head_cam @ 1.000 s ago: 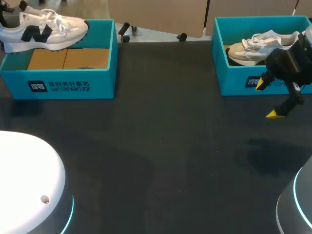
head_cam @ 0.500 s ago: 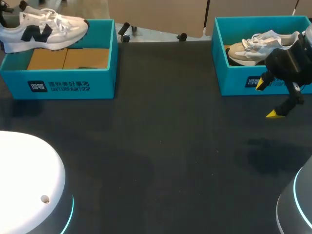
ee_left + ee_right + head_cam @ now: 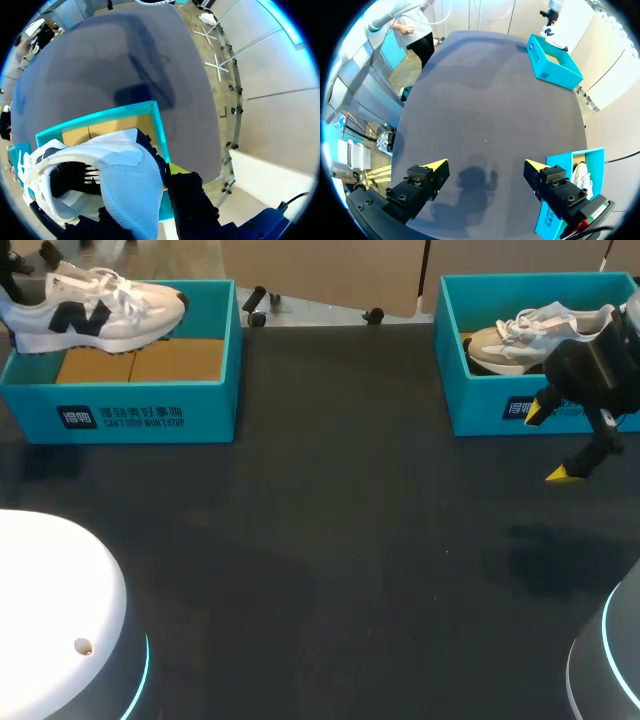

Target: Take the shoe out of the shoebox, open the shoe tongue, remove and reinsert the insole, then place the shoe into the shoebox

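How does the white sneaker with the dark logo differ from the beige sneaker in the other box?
The white sneaker with the dark logo is held above the left teal shoebox by the left claw; the beige-grey sneaker lies inside the right teal shoebox, clear of the open right claw. The white one's toe points right, the beige one's left. Both are laced.

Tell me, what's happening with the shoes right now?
Left jaws shut on white shoe, over left shoebox. Right jaws open, near right shoebox. Nothing in the way.
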You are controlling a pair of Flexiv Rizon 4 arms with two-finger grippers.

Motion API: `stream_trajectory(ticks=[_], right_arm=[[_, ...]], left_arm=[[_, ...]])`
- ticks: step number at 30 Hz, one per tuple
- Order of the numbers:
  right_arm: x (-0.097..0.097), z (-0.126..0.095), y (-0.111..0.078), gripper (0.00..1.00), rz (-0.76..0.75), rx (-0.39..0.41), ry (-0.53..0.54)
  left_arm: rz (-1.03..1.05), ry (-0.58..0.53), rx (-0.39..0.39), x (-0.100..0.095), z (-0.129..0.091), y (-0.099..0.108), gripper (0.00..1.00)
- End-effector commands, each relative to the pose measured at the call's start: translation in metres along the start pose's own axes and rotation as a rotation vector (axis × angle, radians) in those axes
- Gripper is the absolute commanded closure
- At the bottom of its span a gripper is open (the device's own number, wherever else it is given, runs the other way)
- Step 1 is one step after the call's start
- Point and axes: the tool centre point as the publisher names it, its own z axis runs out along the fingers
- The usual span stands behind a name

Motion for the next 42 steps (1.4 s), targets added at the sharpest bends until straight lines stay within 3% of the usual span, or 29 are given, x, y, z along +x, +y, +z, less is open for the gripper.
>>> stream_trajectory(ticks=[1, 15, 25, 35, 42], right_arm=[[-0.001, 0.001, 0.0, 0.0, 0.0, 0.002, 0.001], [-0.001, 0.001, 0.0, 0.0, 0.0, 0.002, 0.001], [-0.001, 0.001, 0.0, 0.0, 0.0, 0.002, 0.001], [-0.001, 0.001, 0.0, 0.0, 0.0, 0.002, 0.001], [-0.001, 0.001, 0.0, 0.0, 0.0, 0.002, 0.001]], left_arm=[[0.003, 0.022, -0.003, -0.004, 0.01, 0.006, 1.0], [-0.02, 0.043, 0.017, -0.001, 0.045, 0.039, 1.0], [0.006, 0.058, 0.021, -0.007, 0.071, 0.05, 1.0], [0.015, 0.061, 0.045, -0.012, 0.089, 0.048, 1.0], [0.038, 0.064, 0.063, -0.023, 0.102, 0.035, 1.0]])
